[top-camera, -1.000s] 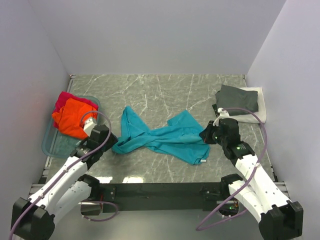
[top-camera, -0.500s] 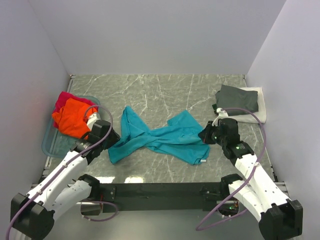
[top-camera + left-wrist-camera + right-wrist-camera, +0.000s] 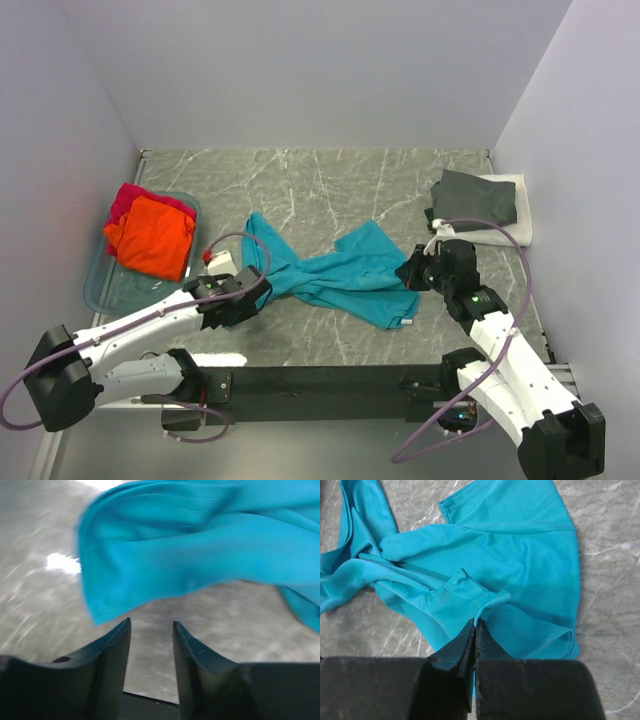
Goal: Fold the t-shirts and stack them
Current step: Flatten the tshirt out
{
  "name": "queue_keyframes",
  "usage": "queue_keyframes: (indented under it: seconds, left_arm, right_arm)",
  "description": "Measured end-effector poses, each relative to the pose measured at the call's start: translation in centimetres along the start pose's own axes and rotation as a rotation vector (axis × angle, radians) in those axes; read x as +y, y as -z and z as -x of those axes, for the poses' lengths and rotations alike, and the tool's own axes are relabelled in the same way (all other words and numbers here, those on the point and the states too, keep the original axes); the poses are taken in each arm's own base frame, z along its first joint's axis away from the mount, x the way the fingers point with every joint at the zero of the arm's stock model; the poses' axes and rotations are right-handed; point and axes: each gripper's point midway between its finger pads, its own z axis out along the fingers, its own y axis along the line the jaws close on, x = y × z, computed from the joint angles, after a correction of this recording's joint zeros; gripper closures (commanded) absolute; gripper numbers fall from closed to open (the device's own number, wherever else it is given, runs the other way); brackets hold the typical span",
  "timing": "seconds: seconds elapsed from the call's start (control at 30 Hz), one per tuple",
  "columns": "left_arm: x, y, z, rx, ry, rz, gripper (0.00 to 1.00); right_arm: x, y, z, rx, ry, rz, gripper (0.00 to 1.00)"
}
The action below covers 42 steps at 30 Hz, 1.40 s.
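The teal t-shirt (image 3: pixel 330 275) lies crumpled and twisted across the middle of the table. My right gripper (image 3: pixel 412 270) is shut on its ribbed collar edge (image 3: pixel 490 602) at the shirt's right side. My left gripper (image 3: pixel 236 308) is open and empty, low over the table just short of the shirt's left end (image 3: pixel 165 555). The orange t-shirt (image 3: pixel 148 235) and the magenta-red one (image 3: pixel 127 197) lie in the tub. The dark grey t-shirt (image 3: pixel 476 196) lies folded on the white one (image 3: pixel 512 225) at the back right.
The clear bluish plastic tub (image 3: pixel 105 285) stands at the left by the side wall. Grey walls enclose the table on three sides. A black rail (image 3: pixel 320 380) runs along the near edge between the arm bases.
My left gripper has let go of the shirt's left end and swung right and nearer, away from the tub. The shirt's left end has shifted. The right arm has held still.
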Motion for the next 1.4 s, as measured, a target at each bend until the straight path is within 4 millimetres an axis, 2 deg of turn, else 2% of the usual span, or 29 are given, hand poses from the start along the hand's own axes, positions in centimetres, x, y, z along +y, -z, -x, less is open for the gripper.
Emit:
queue_keyframes:
  seconds: [0.07,0.23,0.37,0.6,0.73,0.97,1.07,1.1,1.2,1.27,1.4]
  left_arm:
    - [1.2,-0.1,-0.4,-0.008,0.033,0.064,0.44]
    - [3.2,-0.5,-0.6,-0.058,0.195,0.097,0.36]
    - [4.1,-1.0,-0.9,-0.09,0.29,0.076,0.35]
    - [4.6,-2.9,-2.2,-0.087,0.341,0.068,0.36]
    - [4.4,-3.6,-2.0,-0.099,0.386,0.047,0.37]
    - [3.8,-4.3,-1.2,-0.111,0.422,0.032,0.54]
    - [3.9,-4.5,-1.3,-0.108,0.414,0.039,0.7]
    - [4.0,-4.5,-1.4,-0.105,0.408,0.043,0.8]
    - [4.1,-4.5,-1.4,-0.103,0.404,0.046,0.95]
    - [4.2,-4.3,-1.4,-0.105,0.402,0.047,0.99]
    - [3.9,-3.0,-0.1,-0.127,0.396,0.026,1.0]
  right_arm:
    - [0.0,0.1,-0.2,0.001,0.0,0.005,1.0]
    - [0.2,0.0,-0.2,0.002,0.002,0.017,1.0]
    - [0.5,-0.1,-0.2,0.007,0.005,0.033,1.0]
    - [0.6,-0.2,-0.2,0.009,0.01,0.043,1.0]
    - [0.7,-0.2,-0.2,0.01,0.012,0.048,1.0]
    - [0.7,-0.2,-0.2,0.01,0.013,0.048,1.0]
    - [0.7,-0.2,-0.2,0.01,0.013,0.047,1.0]
    - [0.7,-0.2,-0.2,0.01,0.013,0.047,1.0]
    - [0.7,-0.2,-0.2,0.01,0.013,0.047,1.0]
    - [0.7,-0.2,-0.2,0.01,0.013,0.047,1.0]
    - [0.4,-0.2,-0.1,0.006,0.012,0.027,1.0]
